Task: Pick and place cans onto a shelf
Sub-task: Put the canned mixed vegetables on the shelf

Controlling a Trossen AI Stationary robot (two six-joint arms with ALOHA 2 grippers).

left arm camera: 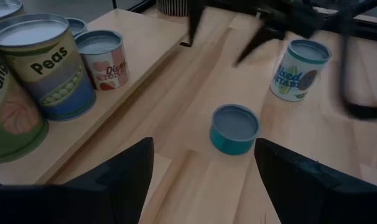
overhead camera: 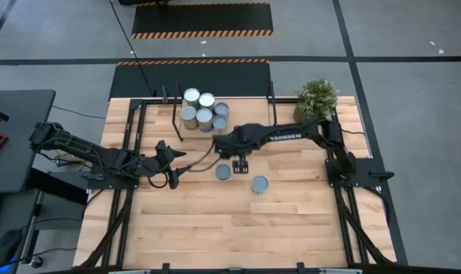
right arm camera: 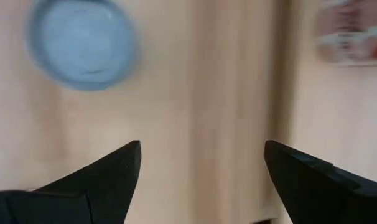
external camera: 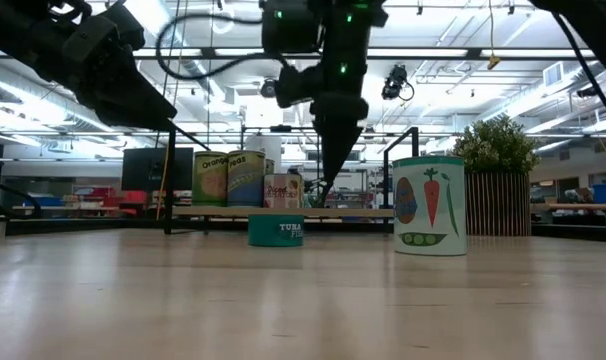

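Note:
Several cans [overhead camera: 200, 110] stand upright on the low wooden shelf [overhead camera: 246, 106] at the table's far side. They also show in the left wrist view [left arm camera: 48, 68]. A low teal tuna can [overhead camera: 224, 172] and a taller vegetable can [overhead camera: 259, 185] stand on the table nearer the middle. My right gripper [overhead camera: 240, 164] points down, open and empty, just right of the tuna can [right arm camera: 83, 43]. My left gripper [overhead camera: 177, 173] is open and empty, left of the tuna can [left arm camera: 234, 127] and above the table.
A potted green plant [overhead camera: 316, 97] stands at the far right. The shelf's black posts [overhead camera: 176, 122] rise near the cans. Bare tabletop [overhead camera: 230, 228] lies toward the near edge.

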